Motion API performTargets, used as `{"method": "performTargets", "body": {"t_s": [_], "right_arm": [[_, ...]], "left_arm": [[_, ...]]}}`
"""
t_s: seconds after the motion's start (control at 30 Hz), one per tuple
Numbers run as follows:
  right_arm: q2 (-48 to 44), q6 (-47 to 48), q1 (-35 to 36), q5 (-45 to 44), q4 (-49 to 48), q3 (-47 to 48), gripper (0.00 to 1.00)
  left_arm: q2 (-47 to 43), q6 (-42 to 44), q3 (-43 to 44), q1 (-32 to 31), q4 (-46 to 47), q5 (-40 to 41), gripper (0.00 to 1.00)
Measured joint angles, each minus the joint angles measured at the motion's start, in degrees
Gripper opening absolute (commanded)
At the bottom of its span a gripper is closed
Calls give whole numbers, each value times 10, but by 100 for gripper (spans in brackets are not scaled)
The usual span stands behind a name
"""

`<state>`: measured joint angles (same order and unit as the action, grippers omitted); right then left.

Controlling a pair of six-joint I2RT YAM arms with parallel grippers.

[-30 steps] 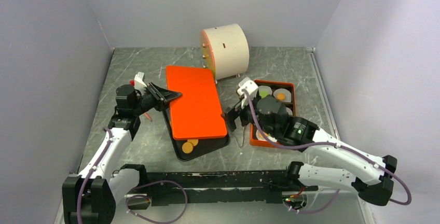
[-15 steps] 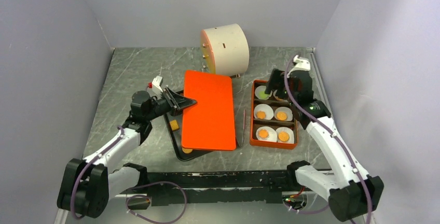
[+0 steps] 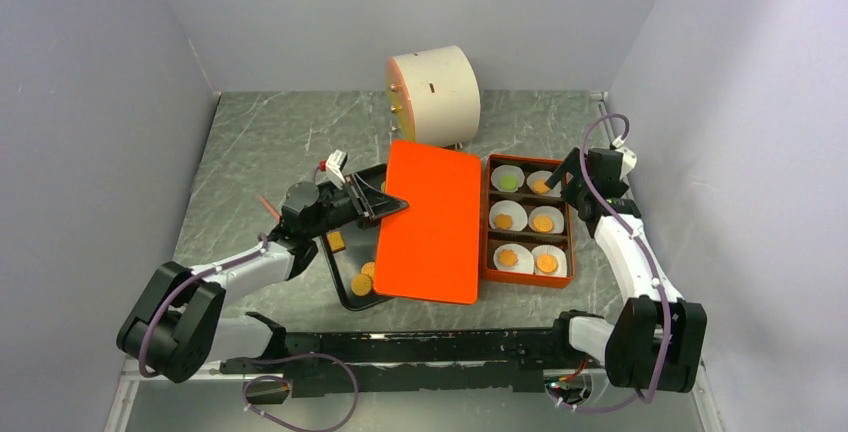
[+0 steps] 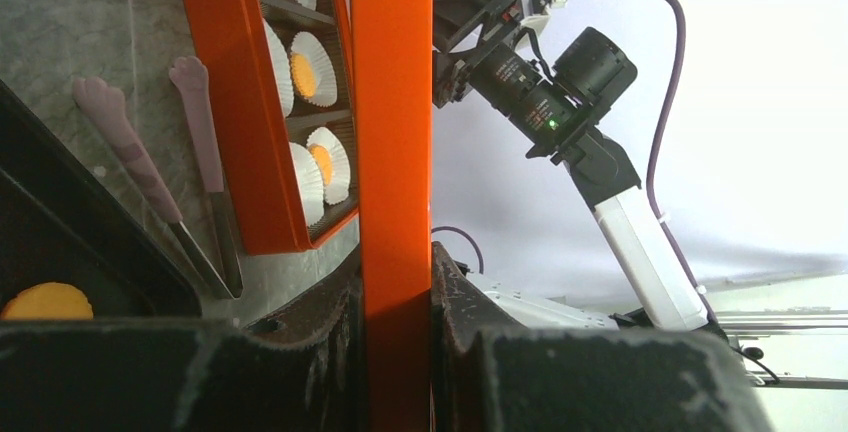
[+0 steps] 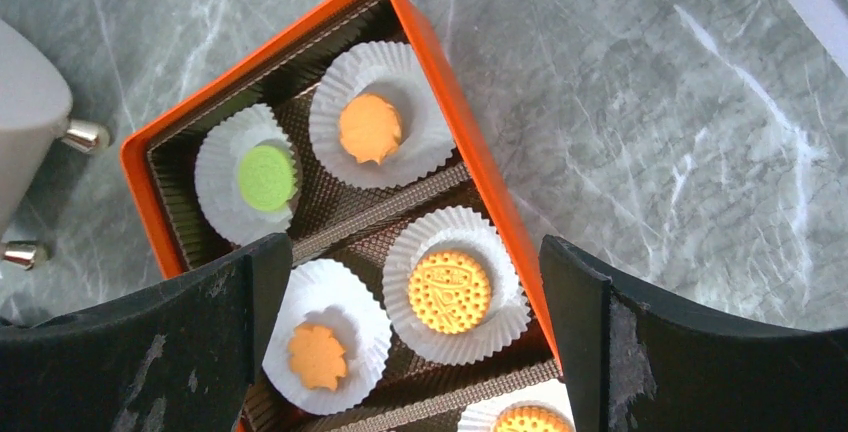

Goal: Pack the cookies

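Note:
My left gripper is shut on the left edge of a flat orange lid, which hangs over the right part of the black tray and reaches the orange box. In the left wrist view the lid's edge runs up between the pads. The cookies sit in white liners inside the box: a green round, orange flowers and orange rounds. More cookies lie in the tray. My right gripper hovers open over the box's far end.
A white cylinder on small feet stands at the back centre. Paw-tipped tongs lie on the marble table between tray and box. A small red stick lies left of the left wrist. Grey walls close in both sides.
My left gripper has carried the lid to the right, up against the box. The right arm has swung from the table's middle to the box's far right end.

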<state>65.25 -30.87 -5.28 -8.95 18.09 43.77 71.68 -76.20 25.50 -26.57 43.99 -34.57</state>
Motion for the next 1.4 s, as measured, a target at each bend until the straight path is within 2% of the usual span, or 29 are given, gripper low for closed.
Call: {"method": "performTargets", "body": {"t_s": [0.33, 0.8, 0.93, 1.17, 1.4], "right_arm": [[52, -2, -18, 42, -40, -57, 100], [37, 17, -21, 237, -100, -117, 100], [10, 12, -20, 269, -105, -130, 100], [-34, -3, -20, 239, -104, -128, 100], [-35, -13, -17, 188, -89, -76, 100]], "left_arm": [[36, 6, 7, -58, 7, 58, 5], [143, 21, 86, -136, 17, 116, 5], [179, 21, 110, -160, 33, 145, 5], [238, 20, 148, -200, 54, 215, 5], [336, 2, 229, -213, 86, 231, 5]]}}
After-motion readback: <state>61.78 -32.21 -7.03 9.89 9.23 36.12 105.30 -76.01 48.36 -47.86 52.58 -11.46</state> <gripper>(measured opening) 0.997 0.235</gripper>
